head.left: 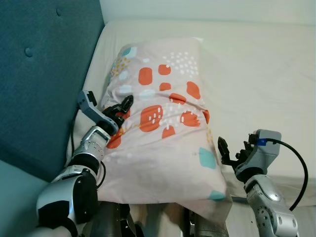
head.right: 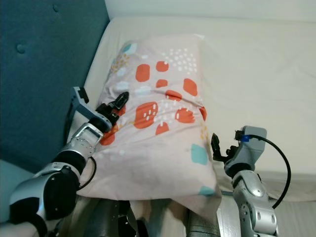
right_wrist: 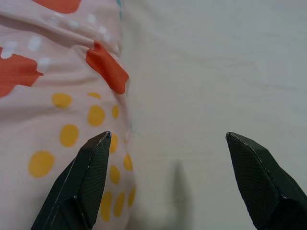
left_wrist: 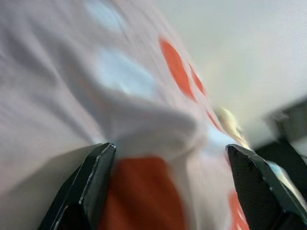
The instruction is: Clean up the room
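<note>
With the pillow [head.left: 163, 123] lying on the bed [head.left: 256, 79] between my wide-open left end effector [head.left: 120, 109] and wide-open right end effector [head.left: 229, 153], I'd close both inward evenly before lifting, so it doesn't sag.

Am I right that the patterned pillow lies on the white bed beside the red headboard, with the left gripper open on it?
Not quite: the headboard is dark teal, not red, as the left eye view shows. The rest holds: the patterned pillow lies on the white bed, and the left gripper is open on it.
</note>
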Controlling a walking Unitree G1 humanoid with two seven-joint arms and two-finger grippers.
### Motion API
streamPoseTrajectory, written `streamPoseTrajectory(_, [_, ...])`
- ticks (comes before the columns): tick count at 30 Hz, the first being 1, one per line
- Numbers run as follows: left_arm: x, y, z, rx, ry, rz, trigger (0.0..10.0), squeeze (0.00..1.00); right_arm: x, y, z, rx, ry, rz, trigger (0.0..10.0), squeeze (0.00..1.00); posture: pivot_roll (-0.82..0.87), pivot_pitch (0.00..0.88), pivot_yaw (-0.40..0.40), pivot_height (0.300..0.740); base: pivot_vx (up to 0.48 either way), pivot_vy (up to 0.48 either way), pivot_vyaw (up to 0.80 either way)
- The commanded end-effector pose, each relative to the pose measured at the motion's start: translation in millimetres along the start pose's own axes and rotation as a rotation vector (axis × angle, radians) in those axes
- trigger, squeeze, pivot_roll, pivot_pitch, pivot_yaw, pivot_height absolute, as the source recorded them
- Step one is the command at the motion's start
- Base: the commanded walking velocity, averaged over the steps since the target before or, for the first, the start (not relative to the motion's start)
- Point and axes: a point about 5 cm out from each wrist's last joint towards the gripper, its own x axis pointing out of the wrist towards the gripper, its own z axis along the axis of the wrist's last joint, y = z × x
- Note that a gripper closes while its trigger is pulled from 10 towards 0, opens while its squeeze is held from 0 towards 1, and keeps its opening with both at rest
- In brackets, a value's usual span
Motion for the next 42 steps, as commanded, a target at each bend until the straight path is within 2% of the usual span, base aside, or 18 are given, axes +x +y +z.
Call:
streamPoseTrajectory(1, [-5.2, -5.7, -32, -0.054, 0.107, -0.048, 10.0, 1.00, -2.2, -2.3, 2, -0.004, 0.008, 0.000, 10.0, 0.00, -0.19, 0.375, 0.046, 0.580, 0.000, 0.000, 0.00])
streamPoseTrajectory(3, [-5.0, -8.1, -37, -0.065, 0.127, -0.059, 10.0, 1.00, -2.1, -2.6, 4, -0.007, 0.005, 0.000, 10.0, 0.00, -0.19, 0.375, 0.046, 0.580, 0.000, 0.000, 0.00])
streamPoseTrajectory(4, [-5.3, -10.1, -44, -0.045, 0.157, -0.063, 10.0, 0.00, -2.2, -2.8, 6, -0.008, 0.001, -0.001, 10.0, 0.00, -0.19, 0.375, 0.048, 0.580, 0.000, 0.000, 0.00])
streamPoseTrajectory(6, [-5.3, -10.1, -44, -0.045, 0.157, -0.063, 10.0, 0.00, -2.2, -2.8, 6, -0.008, 0.001, -0.001, 10.0, 0.00, -0.19, 0.375, 0.048, 0.580, 0.000, 0.000, 0.00])
streamPoseTrajectory(8, [-7.2, -13.3, -56, 0.025, 0.221, -0.072, 10.0, 0.00, -3.3, -1.4, 8, -0.006, -0.005, 0.000, 10.0, 0.00, -0.19, 0.373, 0.050, 0.580, 0.000, 0.000, 0.00])
streamPoseTrajectory(9, [-7.2, -13.3, -56, 0.025, 0.221, -0.072, 10.0, 0.00, -3.3, -1.4, 8, -0.006, -0.005, 0.000, 10.0, 0.00, -0.19, 0.373, 0.050, 0.580, 0.000, 0.000, 0.00])
streamPoseTrajectory(10, [-7.9, -15.1, -62, 0.069, 0.251, -0.077, 10.0, 0.00, -3.8, -0.6, 9, -0.005, -0.007, 0.001, 10.0, 0.00, -0.19, 0.373, 0.050, 0.580, 0.000, 0.000, 0.00])
streamPoseTrajectory(14, [-8.0, -17.7, -68, 0.133, 0.288, -0.081, 10.0, 0.00, -4.0, 0.5, 10, -0.004, -0.011, 0.004, 10.0, 0.00, -0.19, 0.374, 0.055, 0.580, 0.000, 0.000, 0.00])
streamPoseTrajectory(15, [-7.3, -17.8, -71, 0.194, 0.315, -0.049, 10.0, 0.00, -3.9, 0.7, 11, -0.003, -0.014, 0.004, 10.0, 0.00, -0.19, 0.373, 0.056, 0.580, 0.000, 0.000, 0.00])
streamPoseTrajectory(16, [-7.3, -17.8, -71, 0.194, 0.315, -0.049, 10.0, 0.00, -3.9, 0.7, 11, -0.003, -0.014, 0.004, 10.0, 0.00, -0.19, 0.373, 0.056, 0.580, 0.000, 0.000, 0.00])
streamPoseTrajectory(20, [-3.7, -22.2, -76, 0.296, 0.346, -0.022, 10.0, 0.00, -4.0, 0.1, 14, -0.002, -0.022, 0.003, 10.0, 0.00, -0.19, 0.370, 0.060, 0.580, 0.000, 0.000, 0.00])
streamPoseTrajectory(22, [-2.0, -23.2, -77, 0.313, 0.348, -0.005, 10.0, 0.00, -4.2, -0.4, 15, -0.002, -0.025, 0.000, 10.0, 0.00, -0.19, 0.370, 0.064, 0.580, 0.000, 0.000, 0.00])
streamPoseTrajectory(23, [0.5, -25.4, -76, 0.297, 0.335, -0.001, 4.3, 0.00, -4.4, -1.2, 16, -0.002, -0.029, -0.003, 10.0, 0.00, -0.19, 0.370, 0.067, 0.580, 0.000, 0.000, 0.00])
streamPoseTrajectory(25, [0.5, -25.4, -76, 0.297, 0.335, -0.001, 4.3, 0.00, -4.4, -1.2, 16, -0.002, -0.029, -0.003, 10.0, 0.00, -0.19, 0.370, 0.067, 0.580, 0.000, 0.000, 0.00])
streamPoseTrajectory(26, [2.9, -27.8, -76, 0.280, 0.327, -0.002, 0.0, 0.00, -4.7, -2.2, 17, -0.002, -0.033, -0.008, 10.0, 0.00, -0.18, 0.366, 0.069, 0.580, 0.000, 0.000, 0.00])
streamPoseTrajectory(29, [10.2, -36.8, -76, 0.206, 0.296, -0.027, 0.0, 0.00, -5.0, -4.3, 21, 0.001, -0.044, -0.021, 10.0, 0.00, -0.18, 0.360, 0.079, 0.580, 0.000, 0.000, 0.00])
streamPoseTrajectory(35, [16.4, -44.9, -75, 0.160, 0.270, -0.049, 0.0, 0.00, -4.6, -5.1, 23, 0.002, -0.052, -0.028, 10.0, 0.00, -0.18, 0.353, 0.084, 0.580, 0.000, 0.000, 0.00])
streamPoseTrajectory(42, [29.9, -66.9, -76, 0.101, 0.219, -0.108, 0.0, 0.00, -2.4, -10.1, 30, -0.002, -0.074, -0.046, 10.0, 0.00, -0.18, 0.336, 0.091, 0.580, 0.000, 0.000, 0.00])
